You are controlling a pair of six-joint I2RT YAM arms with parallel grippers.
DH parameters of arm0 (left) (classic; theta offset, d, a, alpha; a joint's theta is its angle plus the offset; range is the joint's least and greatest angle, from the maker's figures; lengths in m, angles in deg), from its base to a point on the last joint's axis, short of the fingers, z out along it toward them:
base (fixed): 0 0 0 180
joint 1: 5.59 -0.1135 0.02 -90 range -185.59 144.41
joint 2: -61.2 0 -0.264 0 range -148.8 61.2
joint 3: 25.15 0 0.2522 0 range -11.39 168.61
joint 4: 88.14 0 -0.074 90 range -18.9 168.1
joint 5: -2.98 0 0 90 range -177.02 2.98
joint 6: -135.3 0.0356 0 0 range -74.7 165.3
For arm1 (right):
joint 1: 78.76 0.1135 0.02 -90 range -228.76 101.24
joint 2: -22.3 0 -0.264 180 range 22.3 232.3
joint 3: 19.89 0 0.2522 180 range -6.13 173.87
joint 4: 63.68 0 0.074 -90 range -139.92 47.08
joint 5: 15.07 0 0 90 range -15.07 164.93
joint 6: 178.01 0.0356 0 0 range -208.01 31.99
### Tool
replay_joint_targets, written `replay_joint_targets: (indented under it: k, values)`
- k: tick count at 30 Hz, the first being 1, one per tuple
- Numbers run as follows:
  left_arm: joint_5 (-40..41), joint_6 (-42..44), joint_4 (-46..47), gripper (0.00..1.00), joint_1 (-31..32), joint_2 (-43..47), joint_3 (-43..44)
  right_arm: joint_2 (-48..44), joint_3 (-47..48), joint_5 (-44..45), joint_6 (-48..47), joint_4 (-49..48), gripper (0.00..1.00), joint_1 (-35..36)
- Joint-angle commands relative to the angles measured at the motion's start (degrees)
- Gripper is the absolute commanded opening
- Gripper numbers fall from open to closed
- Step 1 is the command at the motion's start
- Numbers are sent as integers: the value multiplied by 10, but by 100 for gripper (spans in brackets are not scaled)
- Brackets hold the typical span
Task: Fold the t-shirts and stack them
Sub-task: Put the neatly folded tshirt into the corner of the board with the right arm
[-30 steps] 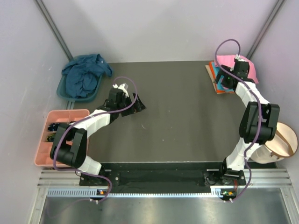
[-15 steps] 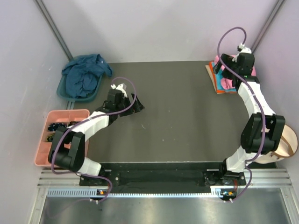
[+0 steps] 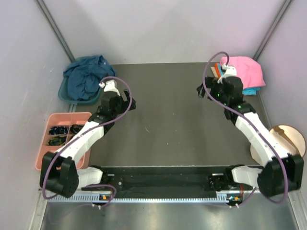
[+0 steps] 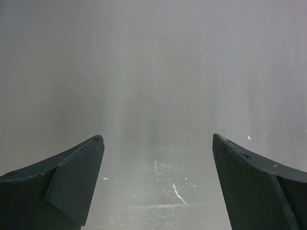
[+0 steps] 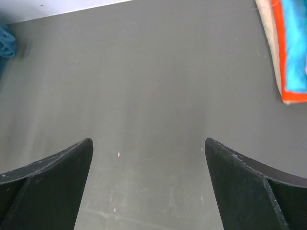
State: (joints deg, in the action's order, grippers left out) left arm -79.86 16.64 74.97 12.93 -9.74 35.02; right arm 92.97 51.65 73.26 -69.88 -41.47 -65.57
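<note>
Both arms have swung since a moment ago, and the right one has come back from the pile at the far right of the dark table [image 3: 172,129]. The navy t-shirt [image 3: 86,76] lies bunched in the teal basin [image 3: 67,96], far left. The pink t-shirt [image 3: 244,71] sits on the turquoise t-shirt [image 5: 293,43] and the orange t-shirt [image 5: 293,99]. The left gripper [image 4: 157,143] and the right gripper [image 5: 146,141] gape wide and hold nothing.

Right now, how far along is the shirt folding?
Done: four look folded and stacked far right, the pink shirt on top, the turquoise shirt, orange shirt and beige shirt edging out beneath. In hand: nothing; the left gripper and right gripper are open and empty over the table. Left: the navy shirt lies crumpled in the basin, not yet folded or stacked.
</note>
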Motion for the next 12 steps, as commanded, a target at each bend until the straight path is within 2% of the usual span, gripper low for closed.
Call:
replay_joint_targets:
  k: [1, 6, 12]
  values:
    - [86, 15, 9, 99, -2, 61, -34, -91, -67, 64, 0, -19, 99, 33]
    - [127, 12, 2, 99, -2, 108, -69, -205, -136, 117, 31, 30, 99, 58]
    - [147, -2, -1, 99, -2, 149, -95, -311, -208, 113, 78, 75, 99, 62]
